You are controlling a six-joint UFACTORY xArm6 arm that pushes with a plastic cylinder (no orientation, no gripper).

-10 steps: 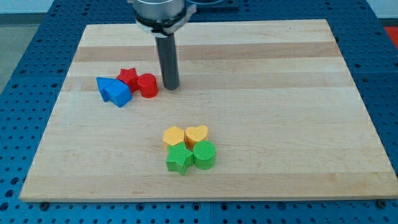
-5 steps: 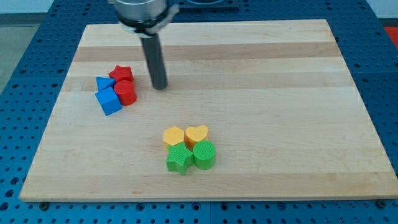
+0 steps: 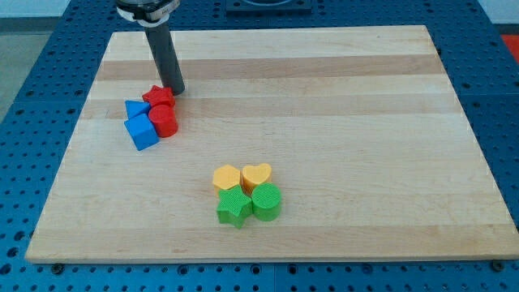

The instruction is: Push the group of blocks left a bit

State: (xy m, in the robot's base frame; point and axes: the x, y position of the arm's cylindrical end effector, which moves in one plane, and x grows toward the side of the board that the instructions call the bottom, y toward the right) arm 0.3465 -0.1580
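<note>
A group of blocks lies at the board's left: a red star [image 3: 157, 96], a red cylinder [image 3: 164, 121], a blue cube [image 3: 143, 130] and a smaller blue block [image 3: 135, 109] behind it. They touch one another. My tip [image 3: 175, 92] stands at the upper right of the red star, touching or almost touching it. A second group lies near the view's bottom centre: a yellow block [image 3: 226, 178], a yellow heart [image 3: 257, 175], a green star [image 3: 234, 208] and a green cylinder [image 3: 266, 202].
The wooden board [image 3: 340, 105] lies on a blue perforated table [image 3: 24, 97]. The arm's rod comes down from the view's top left.
My tip moved left, pushing the red cylinder and blue cube left and down, then swung up and left to the red star's upper right. The lower group has not moved.
</note>
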